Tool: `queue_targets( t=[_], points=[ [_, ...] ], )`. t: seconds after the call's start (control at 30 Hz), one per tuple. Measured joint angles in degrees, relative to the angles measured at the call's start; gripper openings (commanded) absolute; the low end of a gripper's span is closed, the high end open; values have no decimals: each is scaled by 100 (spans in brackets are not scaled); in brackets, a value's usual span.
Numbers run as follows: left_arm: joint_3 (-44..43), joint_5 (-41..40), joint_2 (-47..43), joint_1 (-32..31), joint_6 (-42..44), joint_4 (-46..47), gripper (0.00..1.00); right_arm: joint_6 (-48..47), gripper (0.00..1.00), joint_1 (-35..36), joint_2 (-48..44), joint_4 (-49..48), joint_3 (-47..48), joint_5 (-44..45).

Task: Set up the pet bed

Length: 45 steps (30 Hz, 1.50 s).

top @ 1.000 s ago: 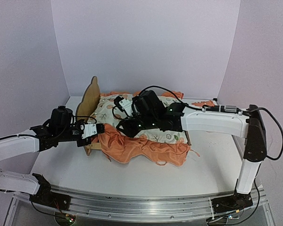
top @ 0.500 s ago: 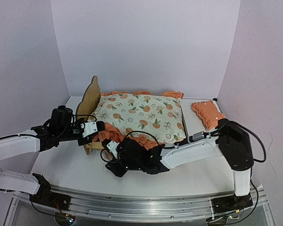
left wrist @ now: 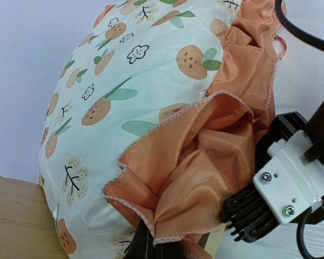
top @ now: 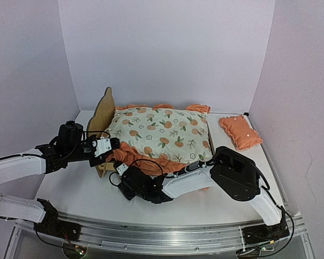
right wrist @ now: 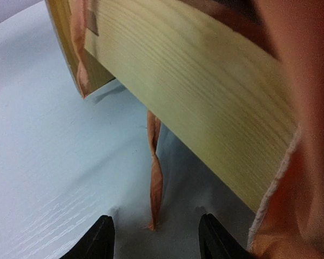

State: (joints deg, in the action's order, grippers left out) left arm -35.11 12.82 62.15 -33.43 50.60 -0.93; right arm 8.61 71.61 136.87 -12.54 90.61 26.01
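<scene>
Pet bed (top: 101, 114) sits left-centre on the desk (top: 86, 189), headboard to the left; orange-print mattress pad (top: 163, 132) lies on top w/ its orange ruffle (top: 130, 156) spilling over the near side; small orange pillow (top: 240, 131) lies well apart on the desk, to the right. Left end effector (top: 113, 144) is at the bed's near-left corner, fingers (left wrist: 143, 245) pinched narrow on the ruffle. Right end effector (top: 123, 174) is low over the desk just in front of the bed's wooden side rail (right wrist: 194, 108); its fingers (right wrist: 101, 237) stand wide, holding nothing; a thin orange strip (right wrist: 154, 183) dangles from under the rail, ahead of the gap btwn them.
</scene>
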Motion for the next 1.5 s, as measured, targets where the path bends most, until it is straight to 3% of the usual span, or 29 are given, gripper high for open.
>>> queue_targets(
  t=[0.1,0.27,0.4,0.43,0.53,0.63,0.93,1.3,1.5],
  points=[
    [0,2,0,0,-43,1,0,-2,12,-41,124,-69,109,37],
    [-2,60,0,0,-187,-4,0,-69,0,-87,153,-86,138,-248],
    [-4,148,3,0,-339,-14,0,-86,2,-123,-55,-118,-134,-823],
    [-4,180,7,0,-378,-15,0,-86,5,-125,-152,-67,-241,-983],
    [-5,258,44,0,-443,-17,0,-95,29,-118,-393,70,-459,-1350],
    [-26,339,134,2,-526,-45,0,-56,36,-118,-579,160,-516,-1494],
    [-243,457,331,2,-761,-202,0,743,36,-107,-718,-391,-338,-1520],
    [-326,521,354,48,-898,-240,0,1694,36,-50,320,-890,516,-669],
    [-359,520,354,48,-926,-238,0,1888,27,-34,589,-894,832,16]
  ],
)
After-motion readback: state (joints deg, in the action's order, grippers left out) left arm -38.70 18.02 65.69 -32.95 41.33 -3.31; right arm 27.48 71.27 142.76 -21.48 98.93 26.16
